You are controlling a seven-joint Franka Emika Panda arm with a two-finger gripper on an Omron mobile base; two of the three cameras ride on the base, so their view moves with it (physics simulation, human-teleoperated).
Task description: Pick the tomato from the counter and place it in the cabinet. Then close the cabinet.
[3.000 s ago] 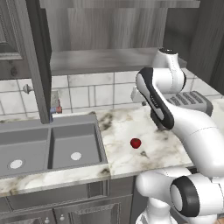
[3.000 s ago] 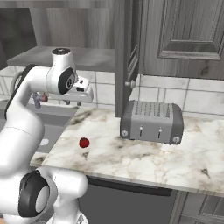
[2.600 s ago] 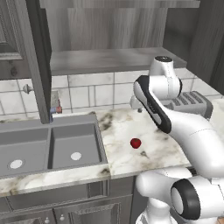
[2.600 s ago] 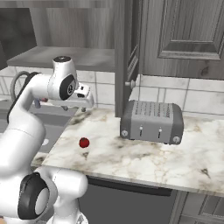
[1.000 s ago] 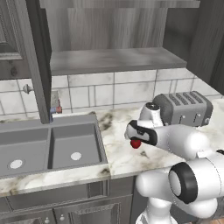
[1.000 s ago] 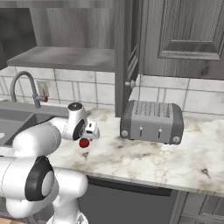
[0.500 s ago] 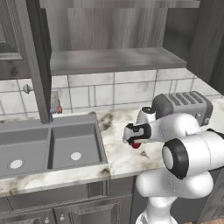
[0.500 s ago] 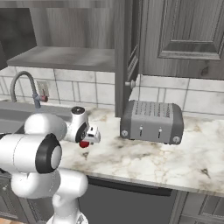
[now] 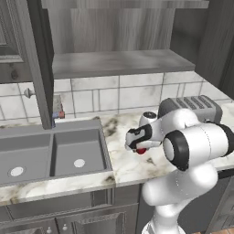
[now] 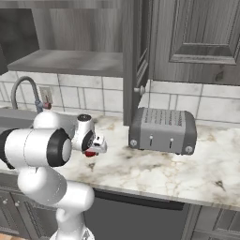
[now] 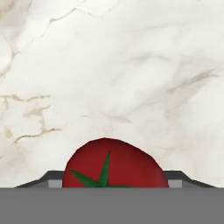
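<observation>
Still early: tomato (image 11: 114,162) sits on the worktop (image 10: 154,168), left of the toaster (image 10: 162,130), not yet lifted. Gripper (image 9: 137,142) is down over it, fingers either side; gripping or not, cannot tell. Cabinet (image 9: 114,64) above the tomato stands open, shelf bare. Left: lift, place, close door.

The tomato (image 11: 114,164) is glossy red with a green star-shaped stem. The desk (image 11: 131,65) is white marble with brown-grey veins. The cabinet (image 10: 201,37) is dark grey wood-grain, the toaster (image 10: 162,130) and sink (image 9: 50,151) grey, the wall tiles (image 9: 119,96) white.
</observation>
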